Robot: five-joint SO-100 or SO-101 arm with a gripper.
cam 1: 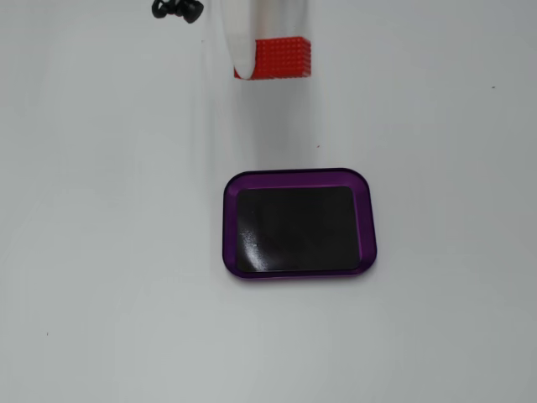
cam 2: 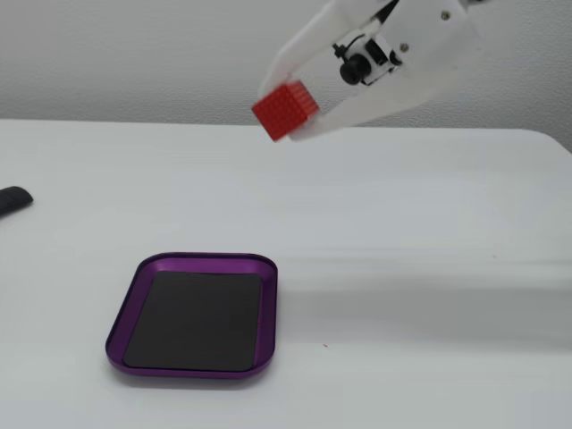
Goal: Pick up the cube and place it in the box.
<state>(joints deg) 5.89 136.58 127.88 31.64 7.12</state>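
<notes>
The cube (cam 1: 284, 58) is a small red ridged block. In both fixed views my white gripper (cam 2: 282, 113) is shut on it and holds it in the air above the table; the cube also shows in the other fixed view (cam 2: 285, 109). One white finger (cam 1: 242, 42) covers the cube's left end. The box (cam 1: 299, 269) is a shallow purple-rimmed tray with a black inside, and nothing lies in it. It sits on the table lower in the frame than the cube, and low and to the left of the gripper in a fixed view (cam 2: 193, 372).
The table is white and plain. A black part (cam 1: 177, 9) shows at the top edge of a fixed view. A dark object (cam 2: 13, 200) lies at the left edge of the table in the other fixed view.
</notes>
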